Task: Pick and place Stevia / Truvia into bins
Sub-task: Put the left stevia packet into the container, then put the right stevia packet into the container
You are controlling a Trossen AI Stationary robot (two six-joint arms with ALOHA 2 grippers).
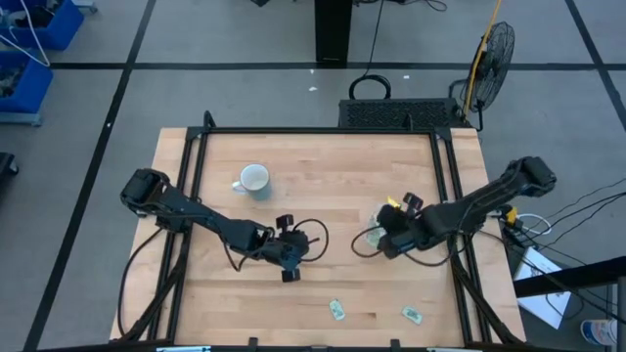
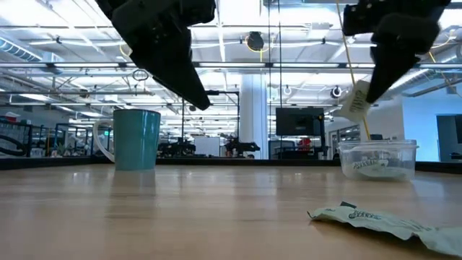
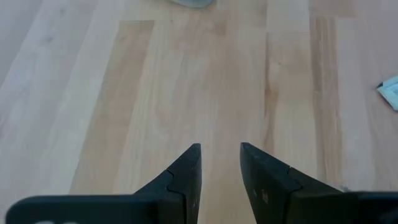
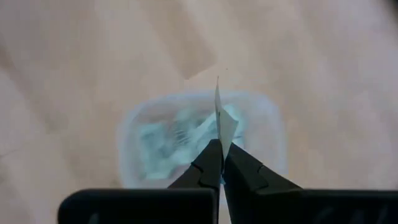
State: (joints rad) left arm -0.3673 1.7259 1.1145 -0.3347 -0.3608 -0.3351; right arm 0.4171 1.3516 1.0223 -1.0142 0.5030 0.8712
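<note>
The clear tub (image 1: 370,238) stands right of the table's middle and holds several pale green packets (image 4: 163,140). My right gripper (image 1: 384,238) hovers right above it, shut on one more packet (image 2: 356,102), which shows above the tub (image 2: 377,159) in the low view. Two packets lie flat near the table's near edge (image 1: 337,310) (image 1: 412,315); one of them shows close up in the low view (image 2: 382,220). My left gripper (image 1: 289,258) is open above bare wood left of the middle, touching nothing. My right gripper pinches the packet between its two fingers (image 4: 208,167) at one end (image 4: 221,138), coming from above. The packet is lifted clear and hangs below the fingers (image 2: 377,72) over the tub's opening, seen edge-on in the right wrist view.
A mug (image 1: 254,180) stands upright on the far left part of the table, teal in the low view (image 2: 137,139). A black frame (image 1: 323,131) runs along the table's far and side edges. Bare wood lies between the two grippers and toward the near edge.
</note>
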